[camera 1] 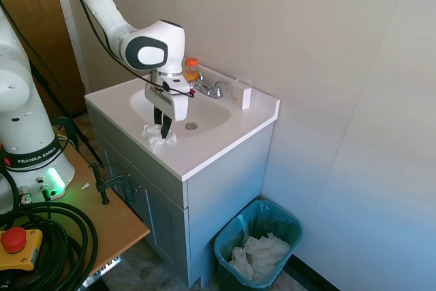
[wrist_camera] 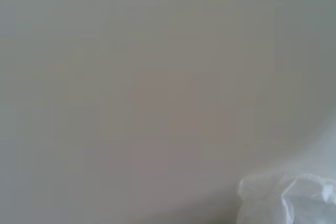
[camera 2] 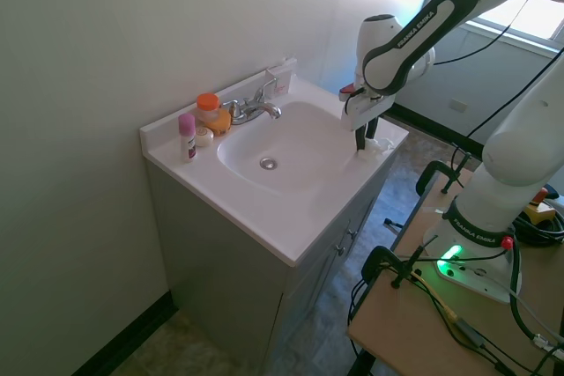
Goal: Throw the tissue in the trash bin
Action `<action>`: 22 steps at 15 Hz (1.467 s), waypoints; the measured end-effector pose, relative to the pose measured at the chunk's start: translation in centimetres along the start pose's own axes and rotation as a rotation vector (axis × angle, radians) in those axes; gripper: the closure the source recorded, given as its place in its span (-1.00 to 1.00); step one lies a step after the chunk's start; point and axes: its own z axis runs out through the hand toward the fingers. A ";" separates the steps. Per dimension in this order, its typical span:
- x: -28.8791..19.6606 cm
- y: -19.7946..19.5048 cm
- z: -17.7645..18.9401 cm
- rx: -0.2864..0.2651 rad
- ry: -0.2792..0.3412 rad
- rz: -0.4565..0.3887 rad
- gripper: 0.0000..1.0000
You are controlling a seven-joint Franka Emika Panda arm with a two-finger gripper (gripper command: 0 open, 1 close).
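The tissue (camera 1: 157, 138), a crumpled white wad, lies on the front rim of the white vanity top (camera 1: 204, 151), beside the sink basin. My gripper (camera 1: 163, 126) points straight down over it, the dark fingers half open and down at the wad, which still touches the counter. From the other side the tissue (camera 2: 381, 148) peeks out just behind the gripper (camera 2: 363, 143). A blurred piece of the tissue (wrist_camera: 289, 200) shows in the wrist view. The teal trash bin (camera 1: 228, 258) stands on the floor to the right of the cabinet, lined with a bag and holding white crumpled paper.
A faucet (camera 1: 212, 88), an orange-capped bottle (camera 1: 192, 68) and a small white box (camera 1: 242, 93) stand along the back of the counter. A pink-capped bottle (camera 2: 187, 136) stands at the back corner. Walls close off the back and right. A wooden table (camera 1: 109, 219) sits left of the cabinet.
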 end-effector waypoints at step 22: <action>29.9 12.8 -11.1 0.409 0.138 0.735 1.00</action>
